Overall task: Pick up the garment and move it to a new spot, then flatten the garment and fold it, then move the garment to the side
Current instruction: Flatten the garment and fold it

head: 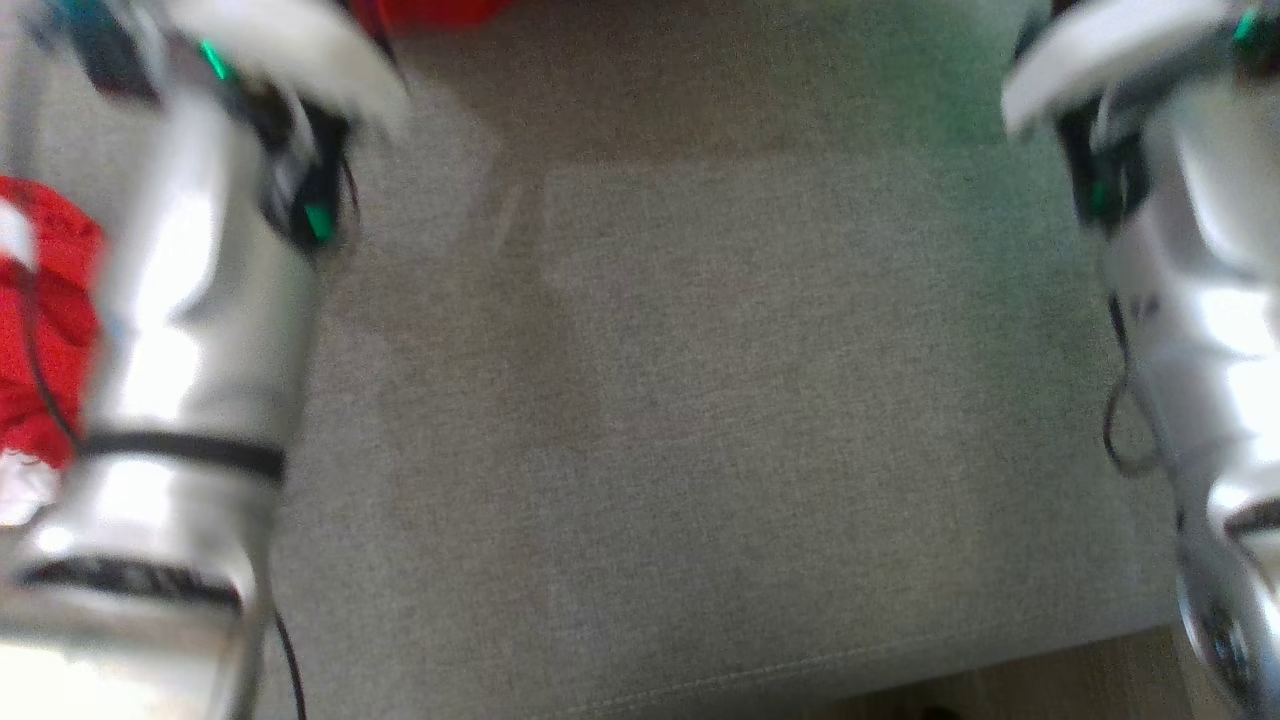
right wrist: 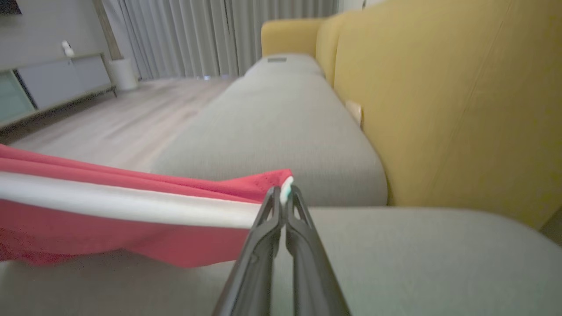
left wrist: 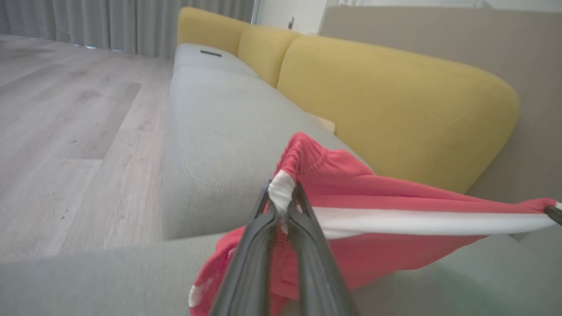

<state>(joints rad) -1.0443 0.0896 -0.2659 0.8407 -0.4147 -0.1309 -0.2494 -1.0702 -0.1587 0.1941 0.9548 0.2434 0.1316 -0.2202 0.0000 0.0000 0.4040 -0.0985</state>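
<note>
left gripper (left wrist: 283, 196): clamped on red white-trimmed garment (left wrist: 373, 188) | right gripper (right wrist: 284, 194): pinching other end | stretched above grey sofa seat (left wrist: 210, 131)

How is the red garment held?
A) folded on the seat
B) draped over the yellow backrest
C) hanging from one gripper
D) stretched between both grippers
D: the left gripper and right gripper each pinch an end of the red garment.

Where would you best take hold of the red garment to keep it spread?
I'd grip the red garment by both ends of its white band, one gripper each, from opposite sides: the band runs straight between the left gripper and right gripper, so the cloth hangs spread.
</note>
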